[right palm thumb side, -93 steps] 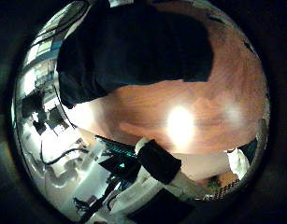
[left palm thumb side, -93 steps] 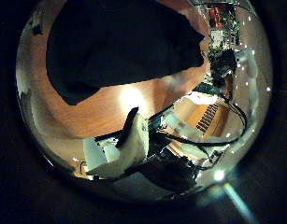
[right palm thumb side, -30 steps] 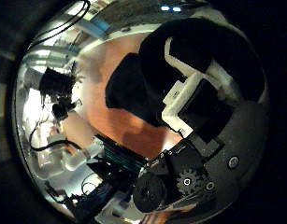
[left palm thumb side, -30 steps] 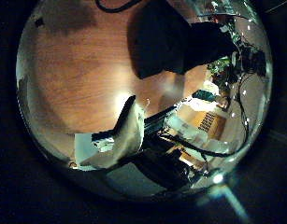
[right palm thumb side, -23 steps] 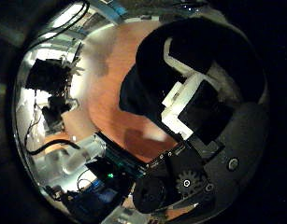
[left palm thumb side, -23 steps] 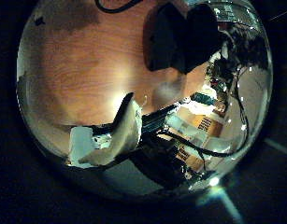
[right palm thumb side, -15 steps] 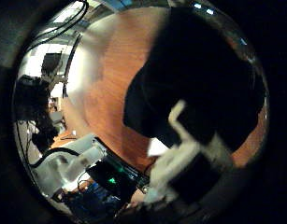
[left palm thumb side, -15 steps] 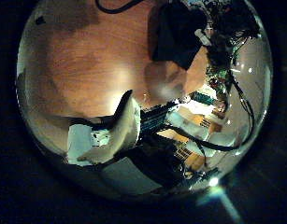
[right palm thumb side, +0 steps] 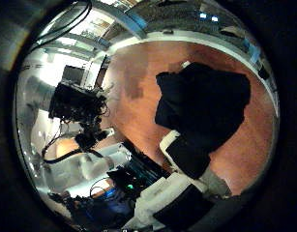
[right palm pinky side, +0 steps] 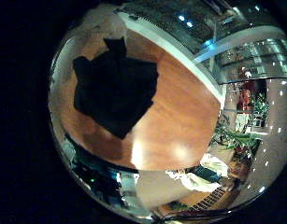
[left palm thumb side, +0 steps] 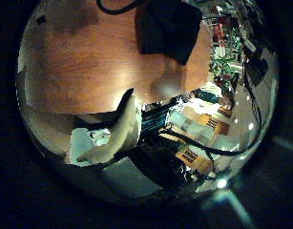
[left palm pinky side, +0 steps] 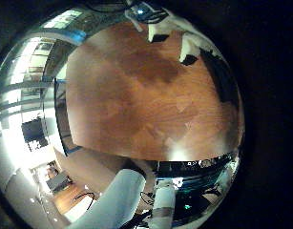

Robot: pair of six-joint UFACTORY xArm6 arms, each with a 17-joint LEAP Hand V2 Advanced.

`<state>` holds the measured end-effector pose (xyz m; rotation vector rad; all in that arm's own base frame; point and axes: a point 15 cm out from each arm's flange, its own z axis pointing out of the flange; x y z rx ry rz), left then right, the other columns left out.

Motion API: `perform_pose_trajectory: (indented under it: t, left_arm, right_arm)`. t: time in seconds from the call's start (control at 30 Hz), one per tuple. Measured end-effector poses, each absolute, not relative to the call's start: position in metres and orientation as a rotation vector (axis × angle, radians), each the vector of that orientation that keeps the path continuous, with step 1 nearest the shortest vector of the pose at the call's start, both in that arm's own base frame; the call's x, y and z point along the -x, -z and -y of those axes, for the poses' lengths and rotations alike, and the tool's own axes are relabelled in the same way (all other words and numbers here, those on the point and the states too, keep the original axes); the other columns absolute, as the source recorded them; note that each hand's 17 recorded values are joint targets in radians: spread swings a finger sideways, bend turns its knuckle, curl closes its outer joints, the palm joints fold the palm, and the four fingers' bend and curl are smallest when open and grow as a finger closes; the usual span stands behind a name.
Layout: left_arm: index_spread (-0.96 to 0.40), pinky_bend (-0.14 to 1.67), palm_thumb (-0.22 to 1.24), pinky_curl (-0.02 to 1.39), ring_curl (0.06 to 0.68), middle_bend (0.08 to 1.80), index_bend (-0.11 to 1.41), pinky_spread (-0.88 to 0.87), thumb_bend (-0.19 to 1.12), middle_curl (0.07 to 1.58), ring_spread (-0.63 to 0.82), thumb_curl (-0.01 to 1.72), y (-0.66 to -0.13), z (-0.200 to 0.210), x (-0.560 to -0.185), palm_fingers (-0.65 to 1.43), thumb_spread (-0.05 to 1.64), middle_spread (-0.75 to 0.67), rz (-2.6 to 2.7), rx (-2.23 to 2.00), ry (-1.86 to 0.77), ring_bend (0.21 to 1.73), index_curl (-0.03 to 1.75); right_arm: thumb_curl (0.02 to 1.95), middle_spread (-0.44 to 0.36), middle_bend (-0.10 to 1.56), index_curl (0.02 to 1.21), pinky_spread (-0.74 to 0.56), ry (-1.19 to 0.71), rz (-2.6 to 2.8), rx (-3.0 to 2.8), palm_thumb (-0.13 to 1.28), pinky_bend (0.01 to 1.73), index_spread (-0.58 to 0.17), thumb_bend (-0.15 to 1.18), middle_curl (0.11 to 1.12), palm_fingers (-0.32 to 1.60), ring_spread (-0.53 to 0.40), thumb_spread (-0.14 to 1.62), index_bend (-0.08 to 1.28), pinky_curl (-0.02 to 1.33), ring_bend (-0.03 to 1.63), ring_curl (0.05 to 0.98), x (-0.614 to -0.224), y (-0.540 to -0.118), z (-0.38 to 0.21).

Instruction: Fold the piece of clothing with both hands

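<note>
The dark garment [right palm pinky side: 115, 89] is lying bunched on the wooden table [left palm pinky side: 136, 105], well clear of the left palm, its long axis running roughly across the tabletop, though which end is which cannot be told. The left hand [left palm thumb side: 122, 134] is showing one relaxed finger holding nothing. The right hand [right palm thumb side: 187, 155] is holding the cloth, its thumb closed against it.

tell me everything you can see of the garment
The garment is a dark, soft-looking cloth lying in a rumpled, roughly folded heap with uneven edges on the wooden table. No sleeves or collar can be made out. It rests on the table, and the right hand holds it; the right thumb side palm view shows it the same way.
</note>
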<state>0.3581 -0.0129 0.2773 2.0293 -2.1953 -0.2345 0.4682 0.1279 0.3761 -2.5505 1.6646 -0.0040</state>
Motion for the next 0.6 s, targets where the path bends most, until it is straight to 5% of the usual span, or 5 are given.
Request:
perform_pose_trajectory:
  t: [0.27, 0.6]
  left_arm:
    - [-0.05, 0.3, 0.31, 0.36, 0.214, 0.17, 0.19, 0.28, -0.01, 0.3, 0.21, 0.28, -0.306, 0.054, -0.341, 0.26, 1.28, 0.18, 2.195, -1.989, 0.26, 0.65, 0.47]
    - [-0.06, 0.32, 0.32, 0.36, 0.22, 0.18, 0.19, 0.25, -0.01, 0.31, 0.16, 0.28, -0.297, 0.017, -0.309, 0.27, 1.28, 0.15, 2.203, -1.978, 0.26, 0.67, 0.46]
  right_arm:
    - [0.34, -0.076, 0.37, 0.45, 0.39, -0.206, -1.855, 2.733, 0.51, 0.57, -0.394, -0.02, 0.41, 0.06, 0.043, 1.37, 0.24, 0.39, 0.65, 0.309, -0.39, -0.374, -0.069]
    - [0.29, -0.043, 0.27, 0.41, 0.38, -0.239, -1.935, 2.83, 0.46, 0.45, -0.383, -0.01, 0.37, 0.11, 0.104, 1.38, 0.19, 0.33, 0.52, 0.262, -0.349, -0.379, -0.008]
